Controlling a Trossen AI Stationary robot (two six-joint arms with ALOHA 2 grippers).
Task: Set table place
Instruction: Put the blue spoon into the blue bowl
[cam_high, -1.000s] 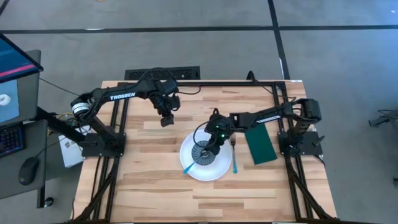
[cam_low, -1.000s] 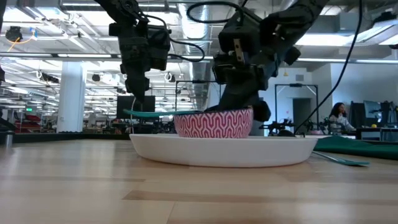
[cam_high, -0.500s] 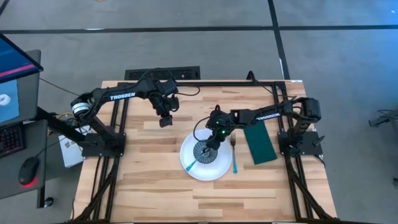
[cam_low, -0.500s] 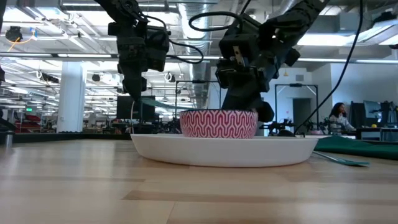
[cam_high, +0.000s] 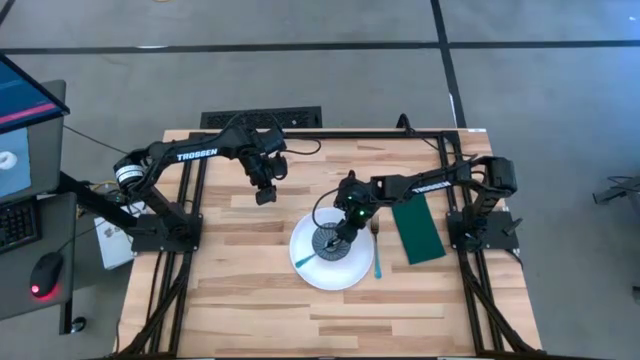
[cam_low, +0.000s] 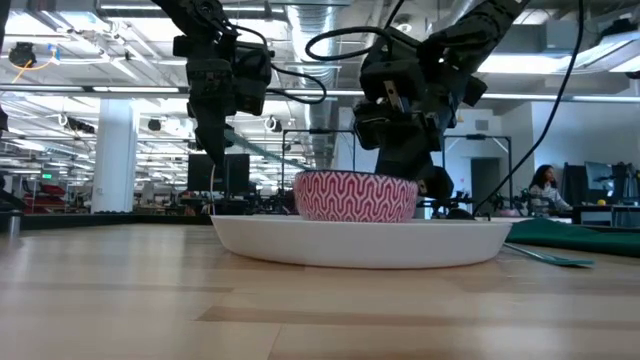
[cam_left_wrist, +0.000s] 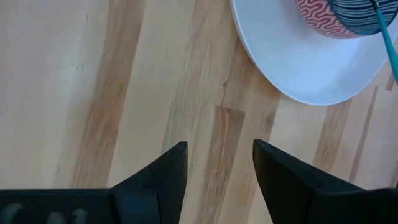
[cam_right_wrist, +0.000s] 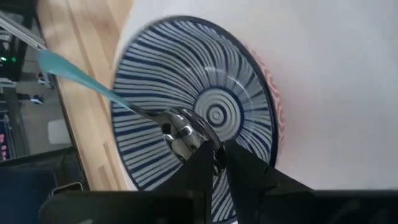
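A white plate (cam_high: 345, 282) lies at the table's middle. On it stands a small bowl (cam_high: 328, 243), blue-striped inside (cam_right_wrist: 186, 74) and red-patterned outside (cam_low: 355, 197). A turquoise-handled spoon (cam_high: 305, 262) lies with its metal head in the bowl and its handle (cam_right_wrist: 74, 71) out over the rim. My right gripper (cam_right_wrist: 217, 151) is slightly open, its tips inside the bowl at the spoon's head. My left gripper (cam_high: 265, 197) hangs open and empty (cam_left_wrist: 217, 146) above bare wood, to the far left of the plate. My right gripper comes slanting down from the table's right, its fingertips (cam_right_wrist: 205, 155) slightly open at the end of the spoon's metal head (cam_right_wrist: 186, 134). The fingers hide the exact place of contact. The head lies on the bowl's inside and the handle slants up over the rim.
A turquoise-handled fork (cam_high: 378, 255) lies on the wood just right of the plate. A dark green cloth (cam_high: 418, 230) lies right of the fork. Black frame rails run along the table's left and right sides. A person sits far back in the room (cam_low: 545, 190).
My right gripper has shifted a little, opening slightly. The bowl has slid toward the right on the plate. The spoon's handle end has drawn in toward the plate's middle.
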